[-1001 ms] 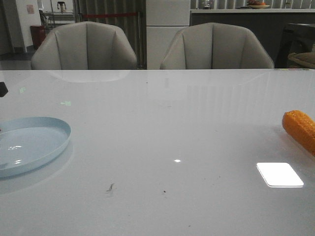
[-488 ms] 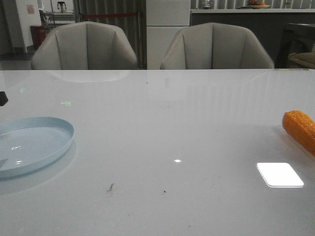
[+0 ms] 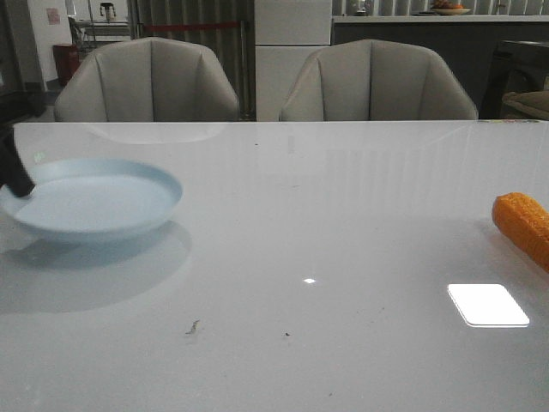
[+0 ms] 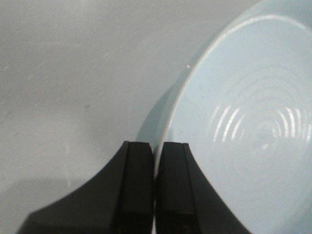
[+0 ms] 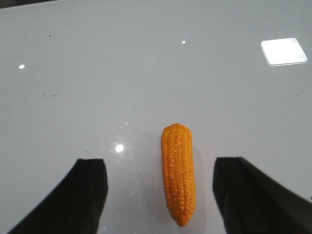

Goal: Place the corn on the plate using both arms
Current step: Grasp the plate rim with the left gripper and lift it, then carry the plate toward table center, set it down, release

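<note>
While the plate (image 3: 94, 204) hangs lifted above its shadow at left of the front view, the left gripper (image 4: 155, 156) is clenched on its rim; nothing lies in it. Corn (image 5: 179, 173) rests on the table (image 3: 326, 257) at the right edge of the front view, well apart from the plate. Right gripper (image 5: 158, 195) hovers spread wide, straddling the cob without touching. Step in hand, by my reading: carrying the plate inward. Next likely needs the right fingers lowered and closed around the cob.

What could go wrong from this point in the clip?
1. The left gripper pinches only the thin rim of the plate, which hangs above the table; it might tilt or slip.
2. The corn lies off-centre between the right gripper fingers, so closing may roll it.
</note>
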Motion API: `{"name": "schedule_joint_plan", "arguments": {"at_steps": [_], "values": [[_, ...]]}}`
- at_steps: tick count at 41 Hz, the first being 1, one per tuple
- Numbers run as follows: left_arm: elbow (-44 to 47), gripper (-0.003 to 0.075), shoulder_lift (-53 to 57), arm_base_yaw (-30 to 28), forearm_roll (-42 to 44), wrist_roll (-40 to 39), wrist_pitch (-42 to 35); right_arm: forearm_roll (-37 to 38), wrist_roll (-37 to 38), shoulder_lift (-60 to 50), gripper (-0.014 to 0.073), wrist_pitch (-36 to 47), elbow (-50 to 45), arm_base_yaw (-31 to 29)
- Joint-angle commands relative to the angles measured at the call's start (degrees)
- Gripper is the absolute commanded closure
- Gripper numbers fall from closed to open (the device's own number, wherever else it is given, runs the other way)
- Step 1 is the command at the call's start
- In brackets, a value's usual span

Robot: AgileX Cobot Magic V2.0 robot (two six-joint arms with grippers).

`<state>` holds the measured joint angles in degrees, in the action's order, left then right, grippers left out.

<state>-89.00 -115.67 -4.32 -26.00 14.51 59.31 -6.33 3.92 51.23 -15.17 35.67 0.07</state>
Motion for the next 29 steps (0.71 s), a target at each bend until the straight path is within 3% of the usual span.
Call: {"name": "schedule_joint_plan", "arguments": {"at_steps": [1,9,18,29], "values": [[-5.9,0.0629,3.0,2.7,-6.8,0.8,2.4,0.6,-0.1,-0.4,0.0032,3.9,2.2,-0.3],[-11.3,0.0629,3.0,10.5,-7.4,1.0,4.4,0.6,-0.1,-0.4,0.0032,3.8,2.2,-0.3],[-11.8,0.0629,1.9,20.3,-7.1,-1.4,1.6,0.6,-0.1,-0.4,0.0032,2.6,2.2,-0.3],[-11.8,0.0629,-2.7,24.6,-3.7,-4.9,1.1,0.6,-0.1,-0.4,0.0032,1.9,2.2,-0.3]]}}
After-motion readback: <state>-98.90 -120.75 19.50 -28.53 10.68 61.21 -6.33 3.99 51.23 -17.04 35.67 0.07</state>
